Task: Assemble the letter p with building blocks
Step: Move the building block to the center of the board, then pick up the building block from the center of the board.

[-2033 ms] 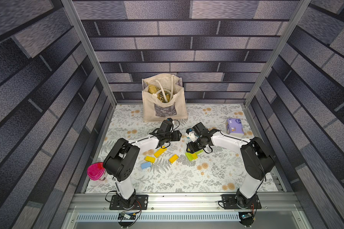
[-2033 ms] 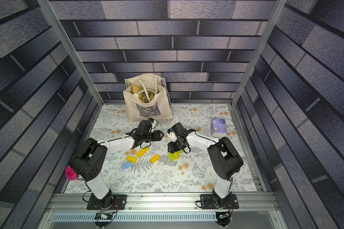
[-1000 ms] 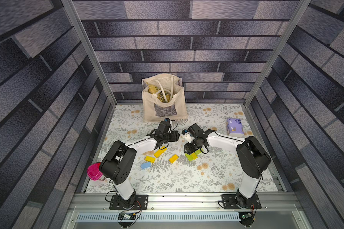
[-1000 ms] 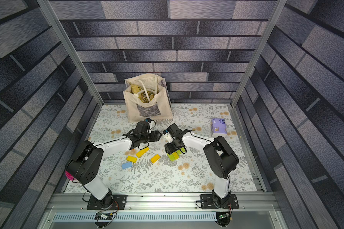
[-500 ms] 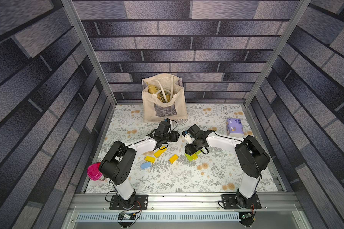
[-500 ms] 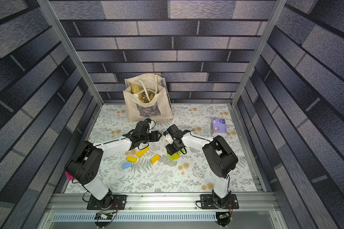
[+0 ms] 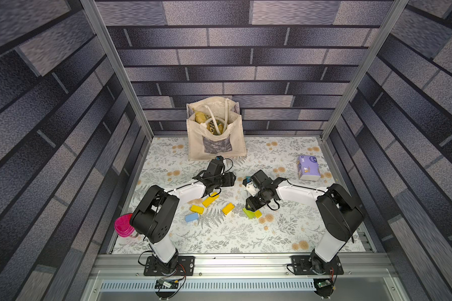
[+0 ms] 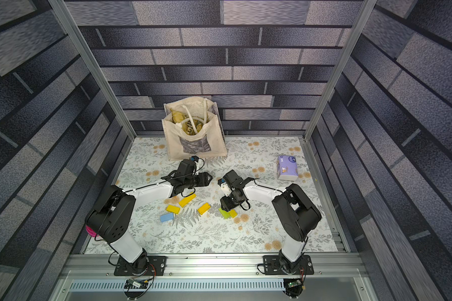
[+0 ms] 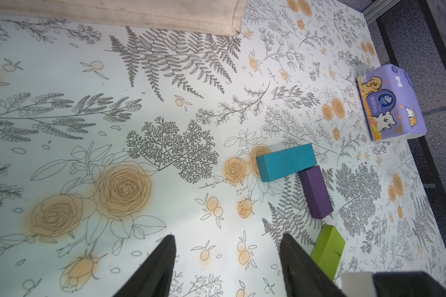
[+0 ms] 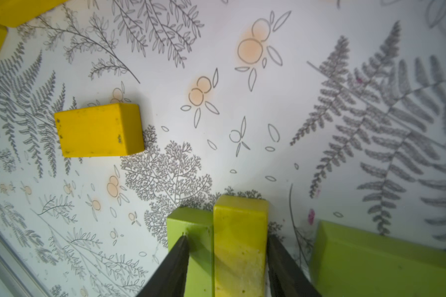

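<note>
In both top views loose building blocks lie mid-table: a long yellow block (image 7: 210,200), a short yellow one (image 7: 197,209), a light blue one (image 7: 191,217) and an orange-yellow one (image 7: 228,208). My right gripper (image 10: 227,236) is low over a small yellow block (image 10: 240,231) and a lime green block (image 10: 191,223) lying side by side. Its jaws stand apart, one finger beside the yellow block, the other over the lime one. My left gripper (image 9: 225,236) is open and empty above bare table. Beyond it lie a teal block (image 9: 286,162), a purple block (image 9: 316,191) and a lime block (image 9: 327,246).
A cloth tote bag (image 7: 215,140) stands at the back centre. The purple tissue pack (image 7: 308,168) lies at the back right. A pink container (image 7: 124,225) sits by the left arm's base. A larger lime block (image 10: 384,259) lies close beside my right gripper.
My right gripper has dropped toward the front onto the lime and yellow blocks, and its jaws have narrowed a little. The left arm has barely moved.
</note>
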